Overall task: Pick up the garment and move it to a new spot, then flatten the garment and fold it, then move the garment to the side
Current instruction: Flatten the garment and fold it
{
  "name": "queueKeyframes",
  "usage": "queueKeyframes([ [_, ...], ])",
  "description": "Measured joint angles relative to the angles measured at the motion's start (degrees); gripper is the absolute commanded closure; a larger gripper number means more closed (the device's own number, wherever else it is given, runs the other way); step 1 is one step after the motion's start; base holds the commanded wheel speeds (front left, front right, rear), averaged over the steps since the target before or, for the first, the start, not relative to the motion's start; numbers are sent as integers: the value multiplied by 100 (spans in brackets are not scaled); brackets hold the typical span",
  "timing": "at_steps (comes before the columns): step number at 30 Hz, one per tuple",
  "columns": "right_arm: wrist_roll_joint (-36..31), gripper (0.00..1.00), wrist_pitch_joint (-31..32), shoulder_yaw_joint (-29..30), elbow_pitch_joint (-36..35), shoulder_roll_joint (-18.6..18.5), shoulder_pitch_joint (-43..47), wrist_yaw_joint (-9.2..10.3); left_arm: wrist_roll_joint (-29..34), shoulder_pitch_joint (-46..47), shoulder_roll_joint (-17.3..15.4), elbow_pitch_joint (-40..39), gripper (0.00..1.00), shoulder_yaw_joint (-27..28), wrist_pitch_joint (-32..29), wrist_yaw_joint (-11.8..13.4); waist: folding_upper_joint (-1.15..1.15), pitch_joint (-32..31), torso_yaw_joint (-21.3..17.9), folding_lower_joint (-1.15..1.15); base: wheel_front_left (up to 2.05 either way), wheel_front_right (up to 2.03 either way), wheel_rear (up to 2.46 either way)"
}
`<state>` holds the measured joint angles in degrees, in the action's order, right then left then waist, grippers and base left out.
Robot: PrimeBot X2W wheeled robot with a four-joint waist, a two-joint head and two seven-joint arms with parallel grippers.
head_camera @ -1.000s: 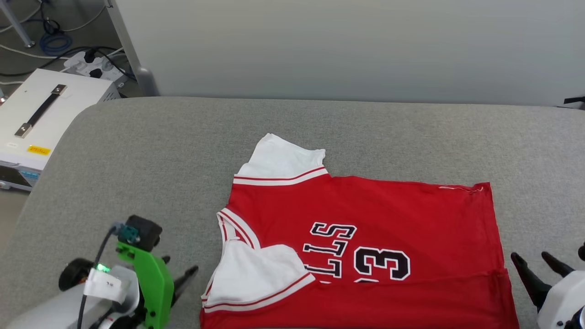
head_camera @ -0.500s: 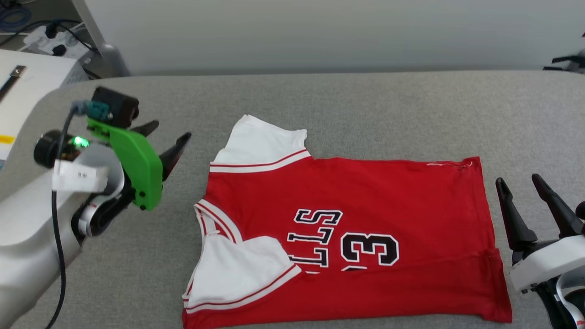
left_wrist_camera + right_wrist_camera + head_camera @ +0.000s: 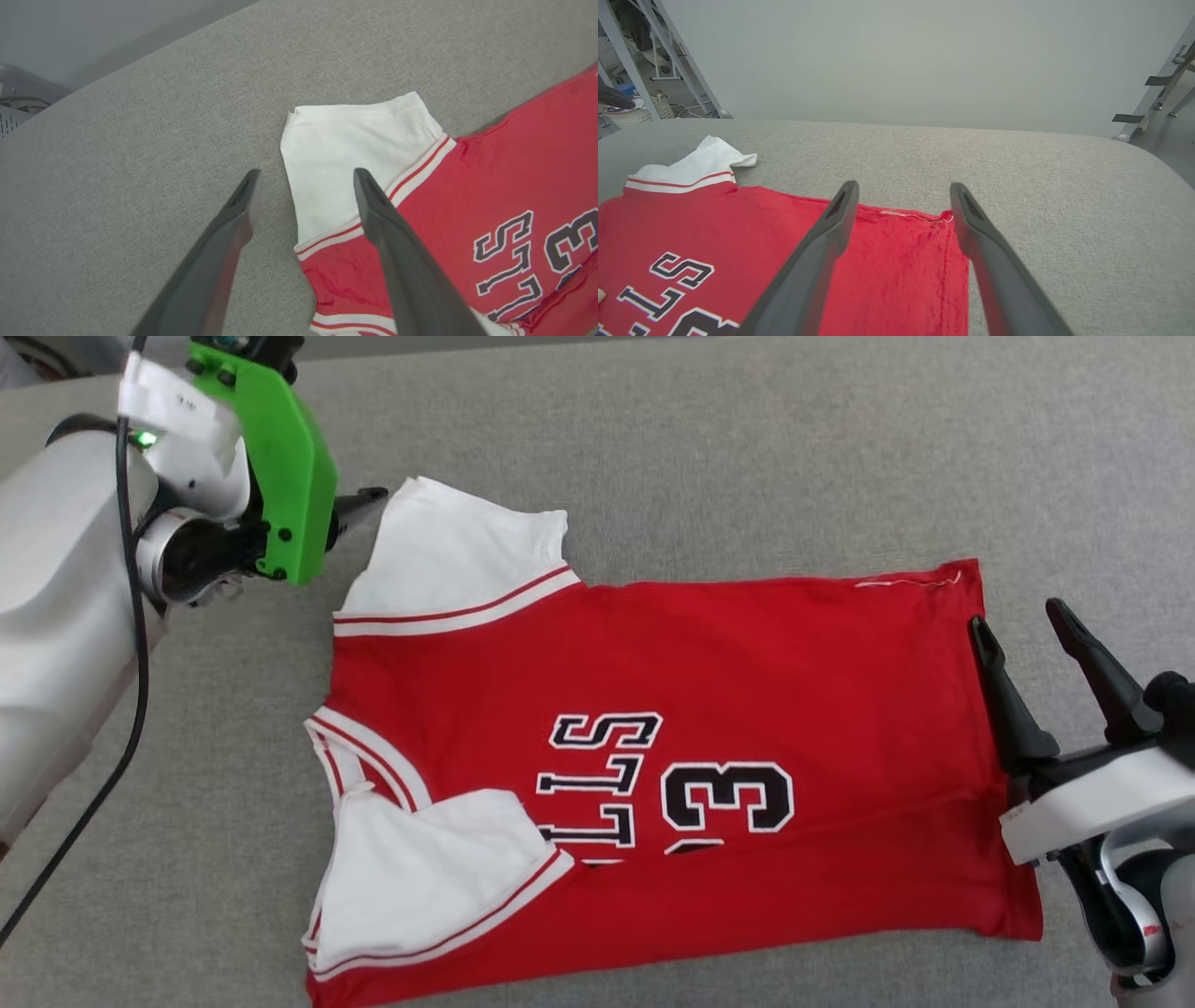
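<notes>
The garment (image 3: 747, 681), a red jersey with white sleeves and black lettering, lies flat on the grey padded table (image 3: 747, 448), collar to the left. Its near long edge is folded over part of the lettering, and the near sleeve (image 3: 420, 868) lies on the body. My left gripper (image 3: 306, 171) hangs open over the far white sleeve (image 3: 350, 154), one finger over the sleeve and the other over bare table. My right gripper (image 3: 1016, 613) stands open at the hem's far corner (image 3: 943, 217), one finger over red cloth and the other beyond the edge. Neither holds anything.
The grey table runs on behind and to both sides of the garment. Past its far edge are a pale wall (image 3: 901, 56), metal frame legs (image 3: 626, 56) at the left and others (image 3: 1157, 74) at the right, and a white basket (image 3: 640, 112).
The head view has tilted down toward the table. My left arm has swung from the near left edge forward to the far sleeve. My right gripper has advanced to the hem corner.
</notes>
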<state>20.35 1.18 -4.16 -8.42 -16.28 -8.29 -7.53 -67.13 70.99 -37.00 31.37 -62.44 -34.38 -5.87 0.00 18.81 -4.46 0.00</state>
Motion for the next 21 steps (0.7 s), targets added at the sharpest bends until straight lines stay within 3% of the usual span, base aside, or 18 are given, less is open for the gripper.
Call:
queueKeyframes([
  [3, 0, 0, -53, -75, 32, 7, -175, 0, -45, 280, 162, 270, 0, -77, -394, -22, 0, 270, -91, 0, 0, 0, 0],
  [10, 9, 0, -166, -276, 190, 5, -533, 0, 157, 756, 427, 876, 0, -282, -534, -88, 0, 856, -310, 1, 0, 0, 0],
  [19, 63, 0, -348, -338, 443, -37, -662, 0, 407, 952, 463, 1282, 0, -616, -758, -142, 0, 1264, -560, 0, 0, 0, 0],
  [20, 71, 0, -356, -326, 463, -43, -664, 0, 403, 955, 459, 1271, 71, -623, -770, -143, 0, 1267, -562, 0, 0, 0, 0],
  [21, 84, 0, -375, -315, 477, -44, -670, 0, 393, 954, 457, 1258, 100, -630, -770, -144, 0, 1261, -560, 0, 0, 0, 0],
])
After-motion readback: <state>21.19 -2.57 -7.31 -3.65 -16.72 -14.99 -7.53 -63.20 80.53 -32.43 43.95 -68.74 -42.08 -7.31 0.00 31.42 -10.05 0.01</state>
